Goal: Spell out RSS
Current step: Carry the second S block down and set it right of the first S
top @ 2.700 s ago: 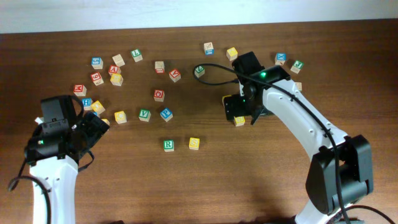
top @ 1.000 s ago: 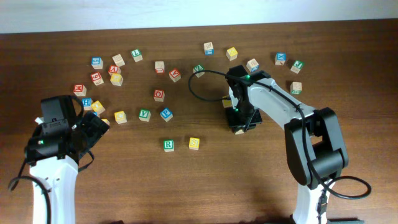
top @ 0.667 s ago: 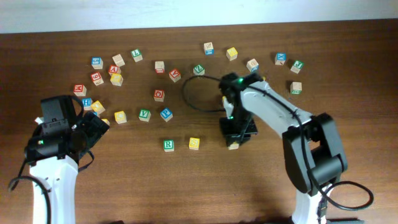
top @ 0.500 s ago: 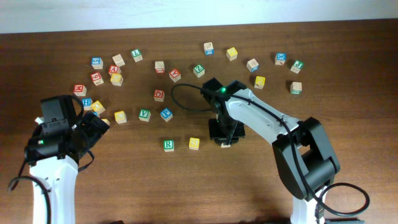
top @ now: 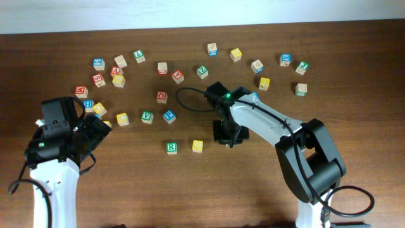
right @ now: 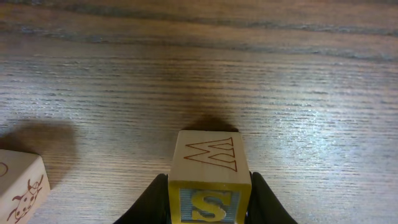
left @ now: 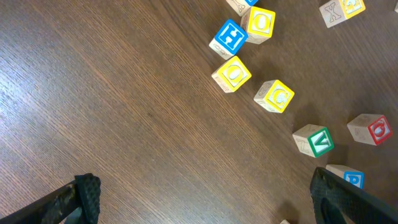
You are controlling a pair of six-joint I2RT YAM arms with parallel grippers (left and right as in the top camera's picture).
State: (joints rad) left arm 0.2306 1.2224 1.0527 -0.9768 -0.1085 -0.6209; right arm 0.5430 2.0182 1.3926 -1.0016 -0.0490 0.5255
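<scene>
**Now the second S is arriving at the row**

The right claw (top: 229,138) is gripping a wooden cube with a yellow S on a yellow-framed face and a W on the face above (right: 209,177). Its dark fingers (right: 152,198) are pressing on the cube from both sides. Over the last few seconds this arm has been swinging in from the right-hand part of the dark wooden tabletop (top: 190,190), carrying the cube leftward and toward the near edge. It is now hanging just right of the yellow wooden S cube (top: 198,145), which is sitting beside the green-lettered wooden R cube (top: 171,147).

That means R and one S are already lying in line, and the last letter is being brought to the open spot at the right end. In the wrist view the held cube is close to the wood, but whether it is touching down is not showing clearly. A pale cube with a ladybird drawing (right: 18,183) is lying apart to its left.

The left claw (left: 208,198) is spread wide and holding nothing, hovering over bare wood well away from the row. What is remaining, by my judgement, is setting the cube level, in line, and letting go.
</scene>
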